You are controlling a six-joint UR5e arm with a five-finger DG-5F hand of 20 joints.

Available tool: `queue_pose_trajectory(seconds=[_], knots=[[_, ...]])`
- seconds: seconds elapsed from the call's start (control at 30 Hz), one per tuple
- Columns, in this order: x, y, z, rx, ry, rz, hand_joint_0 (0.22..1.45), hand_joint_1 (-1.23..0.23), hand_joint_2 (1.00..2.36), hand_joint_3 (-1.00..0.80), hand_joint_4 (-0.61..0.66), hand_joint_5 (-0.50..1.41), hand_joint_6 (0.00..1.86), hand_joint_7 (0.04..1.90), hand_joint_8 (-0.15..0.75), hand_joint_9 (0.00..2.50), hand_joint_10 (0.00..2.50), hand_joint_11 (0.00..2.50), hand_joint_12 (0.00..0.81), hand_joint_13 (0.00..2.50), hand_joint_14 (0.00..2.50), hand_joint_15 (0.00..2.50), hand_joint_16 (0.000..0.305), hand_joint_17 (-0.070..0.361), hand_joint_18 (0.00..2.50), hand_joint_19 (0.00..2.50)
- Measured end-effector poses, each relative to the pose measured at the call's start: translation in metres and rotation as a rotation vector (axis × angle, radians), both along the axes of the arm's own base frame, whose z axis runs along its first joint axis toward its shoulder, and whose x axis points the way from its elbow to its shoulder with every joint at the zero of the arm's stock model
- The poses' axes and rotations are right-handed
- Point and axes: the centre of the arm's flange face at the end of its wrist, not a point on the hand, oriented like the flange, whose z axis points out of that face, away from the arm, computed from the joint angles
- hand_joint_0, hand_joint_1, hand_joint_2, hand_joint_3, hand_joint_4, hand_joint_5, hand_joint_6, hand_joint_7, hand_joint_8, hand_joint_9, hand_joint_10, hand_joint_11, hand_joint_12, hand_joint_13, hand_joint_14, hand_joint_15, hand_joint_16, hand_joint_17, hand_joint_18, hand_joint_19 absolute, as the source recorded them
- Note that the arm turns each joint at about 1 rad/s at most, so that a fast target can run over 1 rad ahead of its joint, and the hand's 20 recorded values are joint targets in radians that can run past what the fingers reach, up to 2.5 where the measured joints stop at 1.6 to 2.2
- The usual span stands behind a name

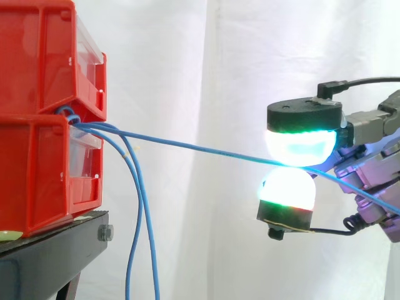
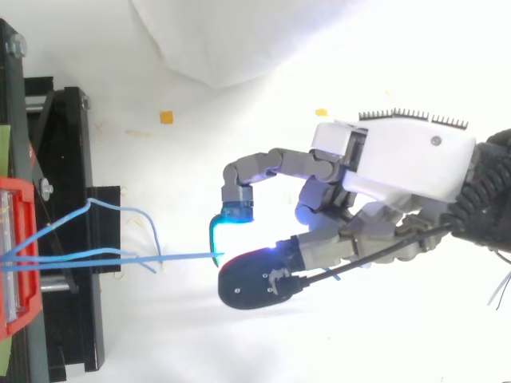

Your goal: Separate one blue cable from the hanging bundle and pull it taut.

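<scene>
Well right of the stacked red plastic bins, clamping glowing fingers of the white-and-grey robot hand on one thin blue cable, stretching it nearly taut; likely risking slippage if pulling harder.

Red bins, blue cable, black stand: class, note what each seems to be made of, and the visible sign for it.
The red bins: probably moulded plastic, glossy, with clear front panels. The blue cable: likely plastic-sheathed wire, smooth; slack lengths hang in soft curves. The black stand: apparently painted metal, matte, with a bolt at its edge.
</scene>
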Motion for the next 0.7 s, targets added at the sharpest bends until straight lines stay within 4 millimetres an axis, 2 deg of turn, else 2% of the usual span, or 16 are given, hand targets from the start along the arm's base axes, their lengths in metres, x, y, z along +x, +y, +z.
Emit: queue_pose_trajectory(seconds=[0.3,0.7], knots=[[-0.0095,-0.0017,0.0105,-0.019,0.045,0.033,0.78,-0.68,1.02,-0.27,0.02,0.13,0.5,1.47,-0.059,1.91,2.5,1.51,0.105,1.35,2.5,1.28,0.052,0.117,1.6,0.93],[-0.011,0.0006,0.0107,-0.057,0.063,0.039,0.77,-0.68,1.02,-0.27,0.02,0.13,0.51,1.45,-0.059,1.91,2.5,1.5,0.105,1.35,2.5,1.28,0.051,0.115,1.61,0.97]])
